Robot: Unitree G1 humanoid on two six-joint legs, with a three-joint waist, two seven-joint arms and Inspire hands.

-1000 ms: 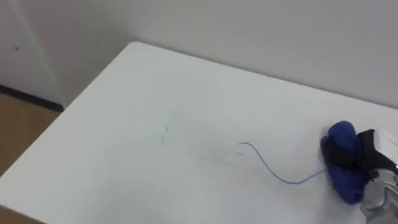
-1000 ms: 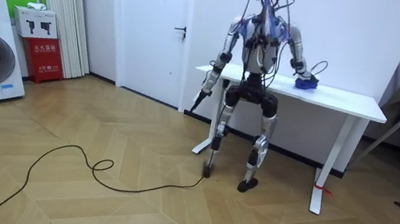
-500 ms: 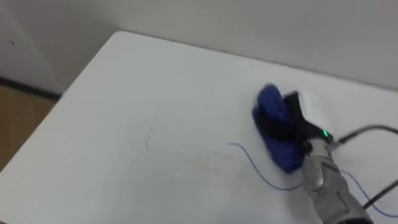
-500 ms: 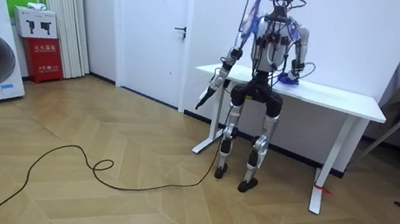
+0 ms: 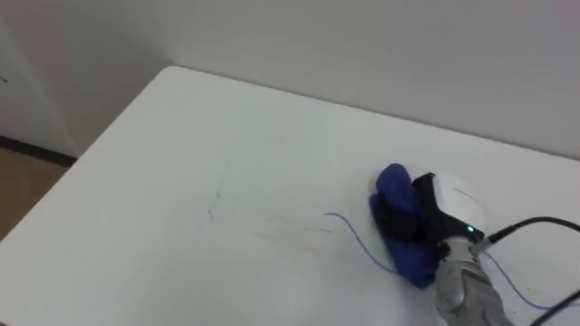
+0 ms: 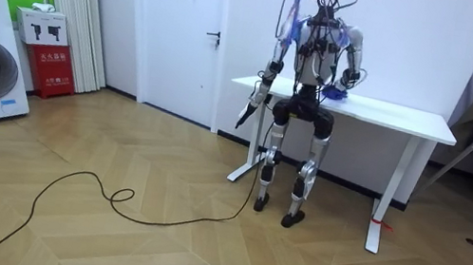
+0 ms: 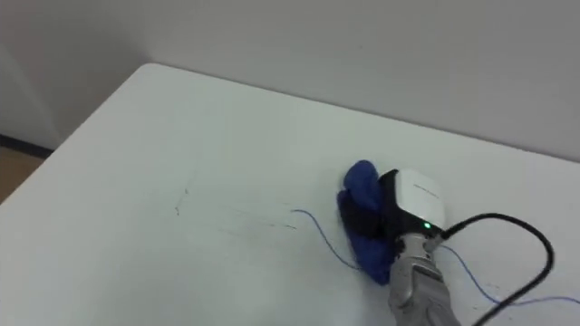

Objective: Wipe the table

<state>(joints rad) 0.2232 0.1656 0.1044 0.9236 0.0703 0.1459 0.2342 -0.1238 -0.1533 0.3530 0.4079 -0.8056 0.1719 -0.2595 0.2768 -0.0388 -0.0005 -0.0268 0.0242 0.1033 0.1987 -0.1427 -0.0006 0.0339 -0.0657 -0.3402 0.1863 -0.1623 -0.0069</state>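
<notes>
- White table filled the eye views from its left corner, with wooden floor beyond that edge.
- In the room view the robot stood at the table's near edge, and its left hand hung at its side by the table's end. That hand was open.
- Left of centre we saw faint grey marks on the top.
- Right of them ran a thin blue line, curving towards the cloth. We could not tell whether it was ink or a loose thread.
- The blue cloth lay bunched on the table right of centre, across the line's middle.
- The right hand lay over the cloth with its dark fingers curled round the wad, pressing it to the top.
- We judged the wipe was underway, with the marks on the left not yet reached.
- To do it well, we would keep the cloth flat under steady pressure and sweep along the line, then over the grey marks, in overlapping passes.
</notes>
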